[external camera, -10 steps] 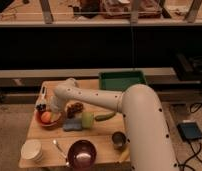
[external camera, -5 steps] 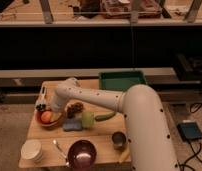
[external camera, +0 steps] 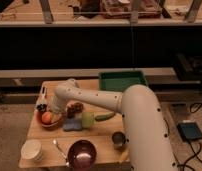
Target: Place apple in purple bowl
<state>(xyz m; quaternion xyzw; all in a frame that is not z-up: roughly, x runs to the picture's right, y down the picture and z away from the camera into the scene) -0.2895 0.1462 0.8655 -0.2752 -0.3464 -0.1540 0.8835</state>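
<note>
The apple (external camera: 46, 117), orange-yellow with a red blush, lies in an orange-brown bowl (external camera: 56, 121) at the left side of the wooden table. The purple bowl (external camera: 82, 153) stands at the table's front edge, glossy and with nothing in it. My white arm reaches from the right across the table. My gripper (external camera: 42, 107) is dark and hangs just above and behind the apple, over the orange-brown bowl's far rim. The apple looks free in the bowl.
A white bowl (external camera: 32, 149) sits at the front left, with a spoon (external camera: 59, 149) beside it. A small metal cup (external camera: 117, 138) stands at the front right. A long green vegetable (external camera: 105, 116), a blue sponge (external camera: 72, 125) and a brown item (external camera: 75, 107) lie mid-table. A green tray (external camera: 122, 80) is at the back.
</note>
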